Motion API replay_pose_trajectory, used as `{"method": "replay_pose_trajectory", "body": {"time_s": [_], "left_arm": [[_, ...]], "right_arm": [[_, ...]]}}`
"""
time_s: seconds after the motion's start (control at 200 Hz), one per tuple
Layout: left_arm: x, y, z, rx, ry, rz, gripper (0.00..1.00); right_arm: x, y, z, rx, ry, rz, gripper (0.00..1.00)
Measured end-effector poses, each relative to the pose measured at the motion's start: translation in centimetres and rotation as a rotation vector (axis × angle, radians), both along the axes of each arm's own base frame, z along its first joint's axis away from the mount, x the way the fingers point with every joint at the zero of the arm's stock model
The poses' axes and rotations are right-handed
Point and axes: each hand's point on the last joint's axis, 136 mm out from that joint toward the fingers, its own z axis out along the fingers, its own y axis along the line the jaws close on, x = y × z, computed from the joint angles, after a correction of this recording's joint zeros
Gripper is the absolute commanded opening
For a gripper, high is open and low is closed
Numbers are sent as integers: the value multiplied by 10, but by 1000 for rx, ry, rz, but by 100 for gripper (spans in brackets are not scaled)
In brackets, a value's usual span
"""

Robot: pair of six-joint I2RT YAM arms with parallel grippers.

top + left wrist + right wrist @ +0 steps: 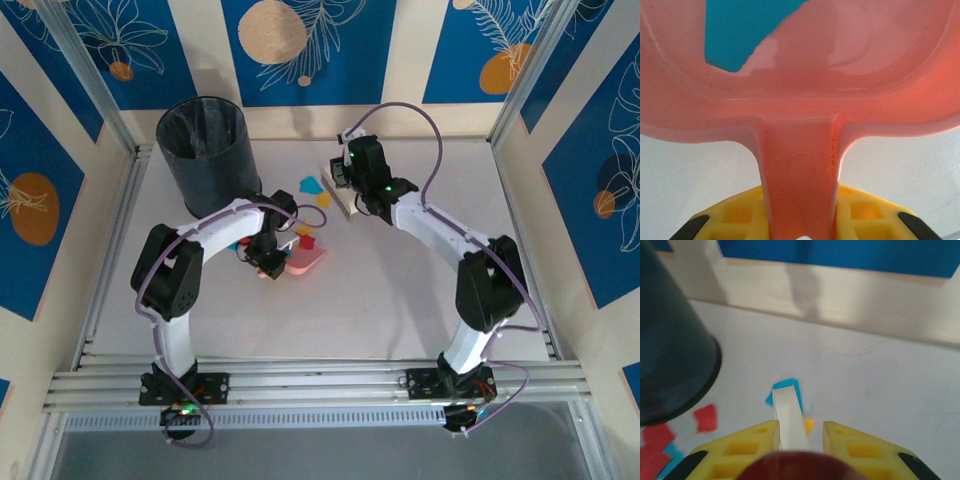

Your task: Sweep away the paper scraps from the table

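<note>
Paper scraps lie mid-table: a cyan one, a yellow one and a red one. My left gripper is shut on the handle of a pink dustpan; in the left wrist view its yellow fingers clamp the handle, and a cyan scrap shows at the pan's far side. My right gripper is shut on a white flat sweeper with a dark red handle, standing over a cyan scrap and a yellow scrap. Red scraps lie to its left.
A black bin stands on the white table at the back left, close to the scraps; in the right wrist view the bin is at the left. Aluminium rails and patterned wall panels edge the table.
</note>
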Motion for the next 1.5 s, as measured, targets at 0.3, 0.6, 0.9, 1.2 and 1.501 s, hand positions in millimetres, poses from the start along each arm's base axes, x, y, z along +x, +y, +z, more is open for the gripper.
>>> {"method": "replay_pose_trajectory", "body": {"time_s": [0.3, 0.6, 0.9, 1.2, 1.501], "left_arm": [[3, -3, 0, -31, -1, 28, 0], [4, -4, 0, -46, 5, 39, 0], [3, -4, -5, -45, 24, 43, 0], [6, -6, -5, -49, 16, 59, 0], [12, -9, -7, -53, 8, 83, 0]], "right_arm": [[72, 1, -29, -97, -59, -24, 0], [99, 37, -44, -132, -61, 123, 0], [84, 68, -62, -142, 19, 308, 0], [57, 83, -70, -137, 94, 424, 0], [7, 88, -59, -119, 144, 479, 0]]}}
